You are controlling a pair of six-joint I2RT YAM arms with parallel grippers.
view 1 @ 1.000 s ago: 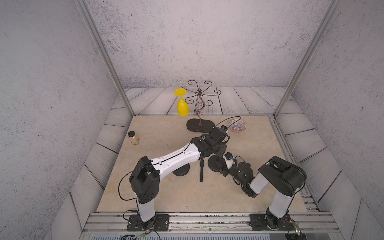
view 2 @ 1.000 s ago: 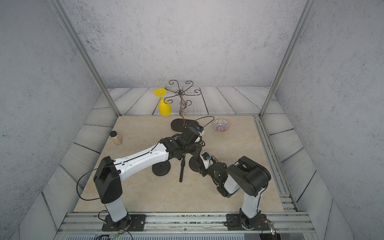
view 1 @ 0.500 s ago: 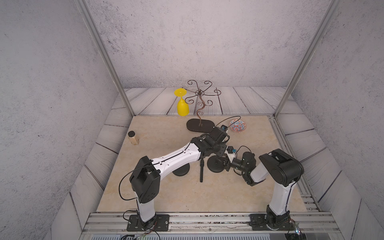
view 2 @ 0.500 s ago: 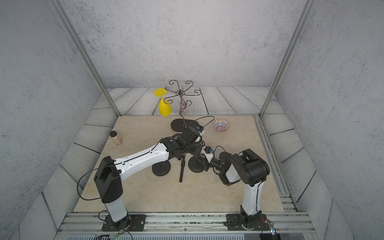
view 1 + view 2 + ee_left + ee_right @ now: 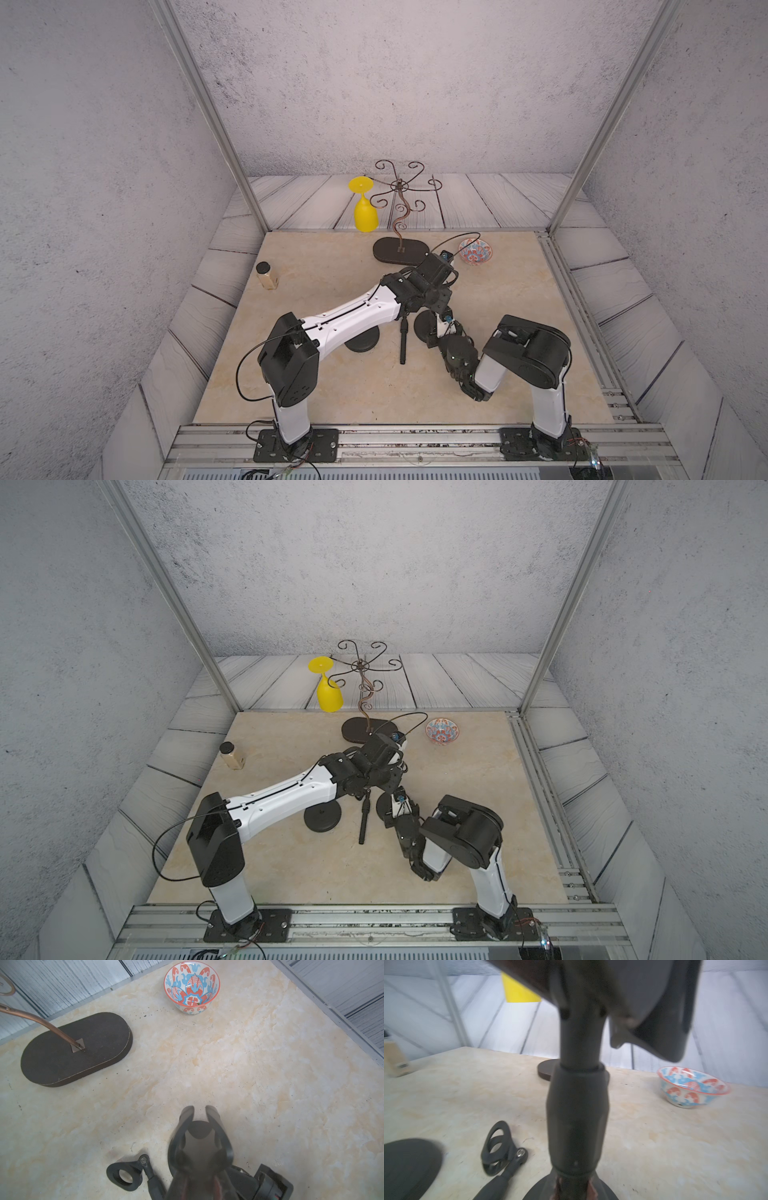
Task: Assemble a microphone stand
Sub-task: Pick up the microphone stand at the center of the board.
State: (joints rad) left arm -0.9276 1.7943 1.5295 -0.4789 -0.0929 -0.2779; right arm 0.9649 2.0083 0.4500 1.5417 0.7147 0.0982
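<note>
A robotics lab test cell: bare grey textured walls [image 5: 374, 83], aluminium frame posts [image 5: 208, 116], a marbled tabletop [image 5: 332, 395], a bolted mounting rail [image 5: 415, 440].

Bright, even light; blurred close wrist-view foreground

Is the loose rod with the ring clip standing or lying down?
Lying down: in both top views the rod lies flat on the tabletop, ring clip resting on it too.
</note>
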